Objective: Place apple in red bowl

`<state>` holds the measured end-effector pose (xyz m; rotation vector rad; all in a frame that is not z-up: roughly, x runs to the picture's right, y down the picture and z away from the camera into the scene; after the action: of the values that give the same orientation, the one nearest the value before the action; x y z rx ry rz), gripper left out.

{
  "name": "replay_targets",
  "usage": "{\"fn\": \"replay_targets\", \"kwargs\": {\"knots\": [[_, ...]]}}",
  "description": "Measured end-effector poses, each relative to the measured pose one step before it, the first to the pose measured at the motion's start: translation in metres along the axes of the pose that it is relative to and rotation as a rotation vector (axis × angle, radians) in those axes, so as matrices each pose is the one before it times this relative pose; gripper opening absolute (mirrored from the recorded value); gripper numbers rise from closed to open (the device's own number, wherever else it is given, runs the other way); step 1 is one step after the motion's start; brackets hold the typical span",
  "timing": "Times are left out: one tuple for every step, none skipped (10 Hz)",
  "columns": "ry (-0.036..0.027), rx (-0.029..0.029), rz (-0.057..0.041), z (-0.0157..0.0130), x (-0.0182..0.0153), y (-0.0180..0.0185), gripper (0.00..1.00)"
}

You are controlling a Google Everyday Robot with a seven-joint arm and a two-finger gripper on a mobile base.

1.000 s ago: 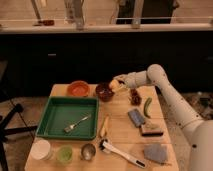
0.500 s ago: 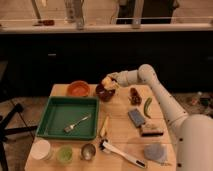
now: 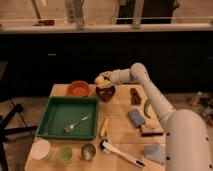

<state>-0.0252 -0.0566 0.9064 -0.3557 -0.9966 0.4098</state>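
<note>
In the camera view, the gripper (image 3: 103, 78) hangs above the far part of the wooden table (image 3: 120, 131), at the end of the white arm (image 3: 139, 74) that reaches in from the right. Its fingers are clamped together on the apple (image 3: 99, 80), which sits at their tip, lifted off the table. The apple is over the left rim of the dark bowl (image 3: 106, 93). The red bowl (image 3: 78, 89) stands just to the left of it and lower, close beside the dark bowl; whether the two bowls touch cannot be told. Between the apple and the red bowl there is only open air, while the dark bowl lies right under the gripper. In front of the bowls a green tray (image 3: 56, 120) takes up the left half of the table, with a fork (image 3: 77, 124) lying aslant in it. Just right of the tray lies a yellowish strip (image 3: 104, 126). Farther right are a small dark reddish thing (image 3: 134, 95), a long green pepper (image 3: 147, 108), a grey-blue block (image 3: 135, 117) and a dark block (image 3: 150, 130). Along the near edge stand a white cup (image 3: 41, 148), a green cup (image 3: 64, 153) and a metal cup (image 3: 88, 150), then a white-handled brush (image 3: 122, 154) and a grey cloth (image 3: 153, 151). Counted: one apple, two bowls, one tray, one fork, three cups, one pepper, one brush.
</note>
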Motion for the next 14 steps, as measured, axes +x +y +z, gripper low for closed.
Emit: {"fn": "replay_targets", "kwargs": {"knots": [[0.00089, -0.01438, -0.00434, 0.00664, -0.00240, 0.00049, 0.00], [0.00164, -0.01902, -0.00437, 0.00741, -0.00179, 0.00025, 0.00], [0.00179, -0.01141, -0.00130, 0.00372, -0.00004, -0.00006, 0.00], [0.00103, -0.00993, 0.00017, 0.00317, 0.00026, -0.00133, 0.00], [0.00020, -0.01226, 0.00017, 0.00513, -0.00004, -0.00114, 0.00], [-0.00184, -0.01153, -0.00101, 0.00575, -0.00148, -0.00060, 0.00], [-0.00164, -0.01448, -0.00004, 0.00720, -0.00069, -0.00050, 0.00], [-0.00172, -0.00338, -0.00080, 0.00319, -0.00117, -0.00083, 0.00], [-0.00711, -0.02052, -0.00474, 0.01472, -0.00585, -0.00138, 0.00], [-0.00524, -0.01069, -0.00422, 0.00797, -0.00439, -0.00133, 0.00], [-0.00344, -0.01060, -0.00302, 0.00645, -0.00257, -0.00043, 0.00], [-0.00517, -0.01423, -0.00364, 0.00867, -0.00372, -0.00029, 0.00], [-0.00243, -0.00989, -0.00144, 0.00639, -0.00129, 0.00034, 0.00], [-0.00005, -0.00286, 0.00001, 0.00316, 0.00002, 0.00001, 0.00]]}}
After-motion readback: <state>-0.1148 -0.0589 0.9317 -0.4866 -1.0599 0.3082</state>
